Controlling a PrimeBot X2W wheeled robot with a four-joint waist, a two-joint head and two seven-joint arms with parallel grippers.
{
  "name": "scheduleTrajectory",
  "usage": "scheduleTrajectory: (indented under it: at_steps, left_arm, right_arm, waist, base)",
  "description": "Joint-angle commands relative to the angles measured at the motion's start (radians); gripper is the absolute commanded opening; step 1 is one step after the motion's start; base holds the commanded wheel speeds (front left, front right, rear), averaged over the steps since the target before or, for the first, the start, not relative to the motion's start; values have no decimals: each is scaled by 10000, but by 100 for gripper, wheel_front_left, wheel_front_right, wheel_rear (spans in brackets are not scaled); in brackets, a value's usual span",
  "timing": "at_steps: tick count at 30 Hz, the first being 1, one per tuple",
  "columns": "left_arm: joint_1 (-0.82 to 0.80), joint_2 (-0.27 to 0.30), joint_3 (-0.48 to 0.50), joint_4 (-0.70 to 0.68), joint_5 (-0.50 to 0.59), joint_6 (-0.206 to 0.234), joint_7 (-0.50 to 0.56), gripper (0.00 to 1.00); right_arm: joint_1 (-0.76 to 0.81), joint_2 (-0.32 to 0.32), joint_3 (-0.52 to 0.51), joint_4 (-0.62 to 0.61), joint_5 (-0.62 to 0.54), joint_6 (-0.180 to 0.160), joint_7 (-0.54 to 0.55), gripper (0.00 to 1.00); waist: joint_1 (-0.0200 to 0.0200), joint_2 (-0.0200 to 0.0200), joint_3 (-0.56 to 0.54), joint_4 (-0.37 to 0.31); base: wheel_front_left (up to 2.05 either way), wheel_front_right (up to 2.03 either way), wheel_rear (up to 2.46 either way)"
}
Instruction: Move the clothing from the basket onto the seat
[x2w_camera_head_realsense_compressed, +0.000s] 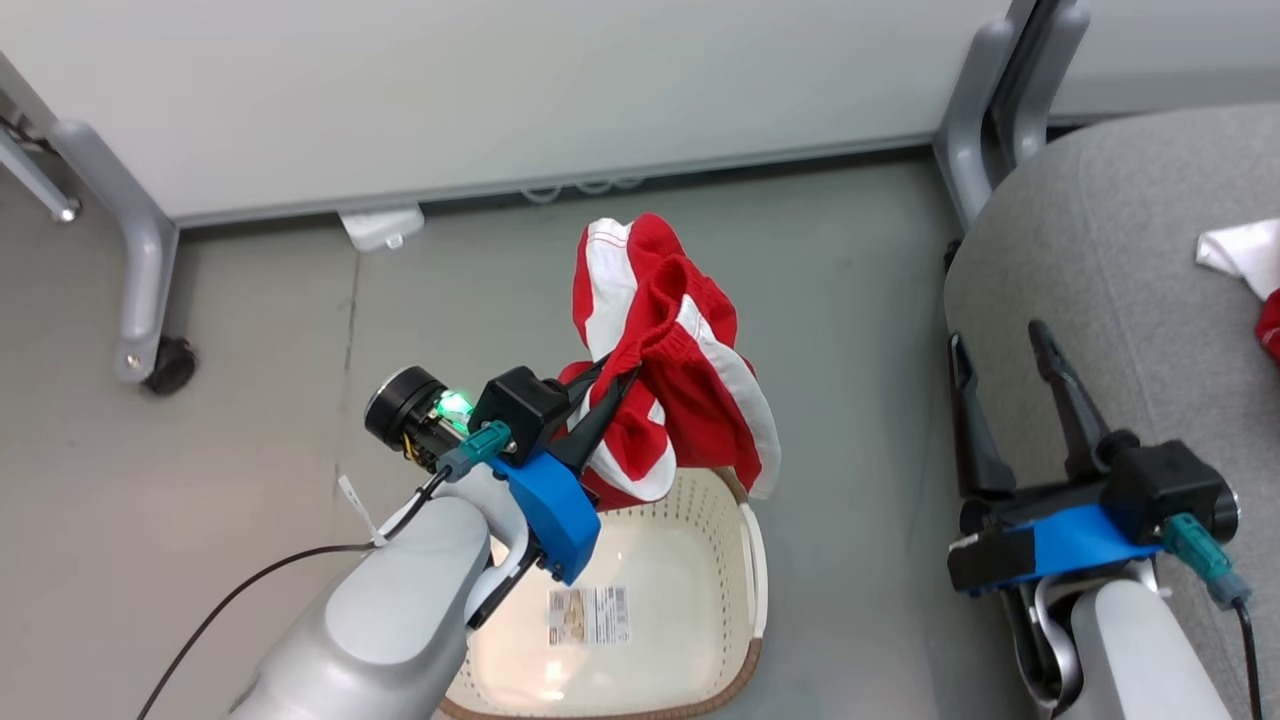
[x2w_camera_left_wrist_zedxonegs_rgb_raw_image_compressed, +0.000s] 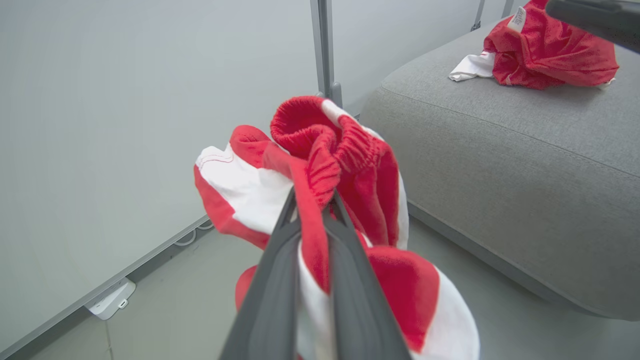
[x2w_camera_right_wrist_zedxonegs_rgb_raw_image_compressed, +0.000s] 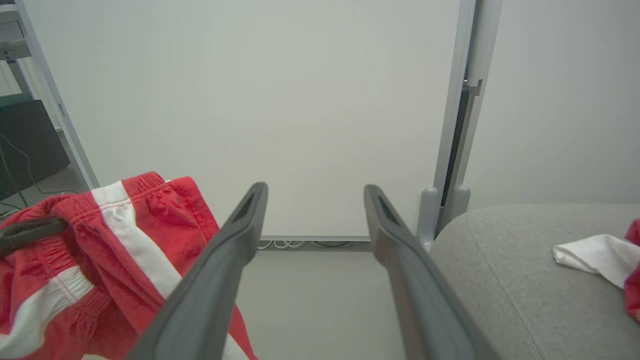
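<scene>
My left gripper (x2w_camera_head_realsense_compressed: 612, 385) is shut on a red garment with white side stripes (x2w_camera_head_realsense_compressed: 680, 370), which hangs bunched above the far end of the cream basket (x2w_camera_head_realsense_compressed: 740, 540). The left wrist view shows its elastic waistband (x2w_camera_left_wrist_zedxonegs_rgb_raw_image_compressed: 320, 145) pinched between my fingers (x2w_camera_left_wrist_zedxonegs_rgb_raw_image_compressed: 345, 280). The basket's floor holds just a printed label (x2w_camera_head_realsense_compressed: 590, 615). My right gripper (x2w_camera_head_realsense_compressed: 1000, 340) stands open and empty at the left edge of the grey seat (x2w_camera_head_realsense_compressed: 1110, 260). A second red garment with a white part (x2w_camera_left_wrist_zedxonegs_rgb_raw_image_compressed: 540, 50) lies on the seat (x2w_camera_left_wrist_zedxonegs_rgb_raw_image_compressed: 500, 145).
A white partition panel (x2w_camera_head_realsense_compressed: 480, 90) on grey wheeled legs (x2w_camera_head_realsense_compressed: 140, 270) closes off the far side. A second grey post (x2w_camera_head_realsense_compressed: 975, 110) stands between the panel and the seat. Grey floor (x2w_camera_head_realsense_compressed: 850, 300) lies between basket and seat.
</scene>
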Motion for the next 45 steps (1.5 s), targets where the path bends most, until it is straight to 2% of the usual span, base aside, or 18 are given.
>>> scheduleTrajectory:
  at_steps: [1, 7, 15, 27, 37, 45]
  left_arm:
    - [172, 43, 71, -156, 35, 44, -31, 0]
    - [371, -94, 82, -644, 46, 50, -32, 0]
    - [449, -149, -8, -1245, -65, 137, 149, 0]
    - [748, 297, -48, -2472, -217, 412, 811, 0]
    - [869, 463, -117, -2786, -306, 540, 996, 0]
    - [766, 412, -189, -2849, -343, 574, 1008, 0]
  right_arm:
    - [262, -39, 49, 58, 55, -11, 0, 100]
    - [851, -88, 335, 272, 161, -11, 1, 100]
    - [1442, -75, 517, 359, 245, -11, 1, 100]
    - [2012, -212, 965, 120, 348, -11, 1, 100]
    - [2170, -217, 2179, -4, 511, -11, 1, 100]
    - [1514, -158, 3558, 420, 679, -11, 1, 100]
  waist:
    - [2, 0, -519, 5]
    - [2, 0, -1476, -17]
    - [2, 0, -2209, -38]
    - [2, 0, -2383, -40]
    - [2, 0, -2258, 22]
    - [2, 0, -2164, 100]
  base:
    - [0, 0, 0]
    - [0, 0, 0]
    - [0, 0, 0]
    - [0, 0, 0]
    - [0, 0, 0]
    - [0, 0, 0]
